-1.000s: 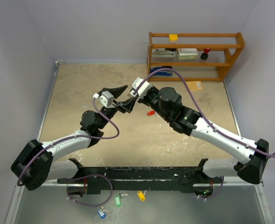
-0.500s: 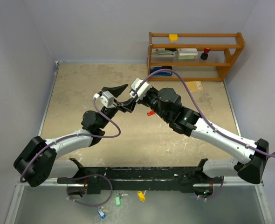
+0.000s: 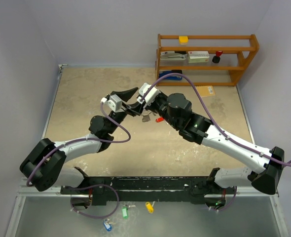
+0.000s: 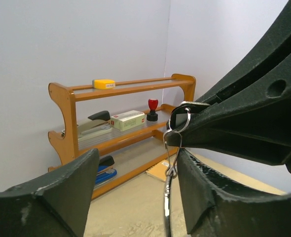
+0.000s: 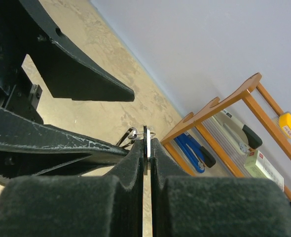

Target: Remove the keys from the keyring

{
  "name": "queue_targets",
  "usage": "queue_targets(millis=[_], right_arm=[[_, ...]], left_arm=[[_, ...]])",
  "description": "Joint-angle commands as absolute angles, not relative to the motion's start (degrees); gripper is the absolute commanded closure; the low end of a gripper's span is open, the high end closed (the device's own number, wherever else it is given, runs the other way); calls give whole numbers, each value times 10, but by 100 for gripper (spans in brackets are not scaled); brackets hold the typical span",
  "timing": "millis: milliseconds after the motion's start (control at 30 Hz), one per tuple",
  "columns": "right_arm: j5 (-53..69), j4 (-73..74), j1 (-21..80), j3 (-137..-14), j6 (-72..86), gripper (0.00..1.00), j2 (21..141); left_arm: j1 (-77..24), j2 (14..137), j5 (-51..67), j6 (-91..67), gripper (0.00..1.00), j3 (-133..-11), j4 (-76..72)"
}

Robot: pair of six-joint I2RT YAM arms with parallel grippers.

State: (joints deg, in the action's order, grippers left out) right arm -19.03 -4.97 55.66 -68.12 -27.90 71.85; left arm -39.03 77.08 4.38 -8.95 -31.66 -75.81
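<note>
The right gripper (image 5: 145,154) pinched a key (image 5: 145,140) edge-on. The keyring (image 4: 179,120) hung at its tips, just off the left gripper's (image 4: 138,154) wide-spread fingers.

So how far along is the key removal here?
Not done yet, though a red-tagged key lies loose on the table. In hand: the right claw pinches a silver metal key on the thin silver wire keyring; left claw open. Left: a second key hangs from it.

No legible text, print on white box (image 4: 127,119) on shelf (image 4: 61,113) too blurred
</note>
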Motion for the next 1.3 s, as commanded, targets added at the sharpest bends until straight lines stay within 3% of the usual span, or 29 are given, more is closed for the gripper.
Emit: queue_targets(millis=[0,133,567,1100,1267], right_arm=[[-200,-87,562,-696,-282,100,711],[-201,-86,562,-696,-282,100,713],[-200,-86,564,-693,-281,100,715],[-201,-81,568,-690,-280,100,712],[-203,-82,568,-688,-279,100,711]], left_arm=[[-389,777,37,-91,45,-345,-798],[-389,780,35,-91,53,-345,-802],[-389,775,35,-88,52,-337,-812],[-389,771,46,-78,64,-344,-804],[-389,761,49,-67,78,-345,-789]])
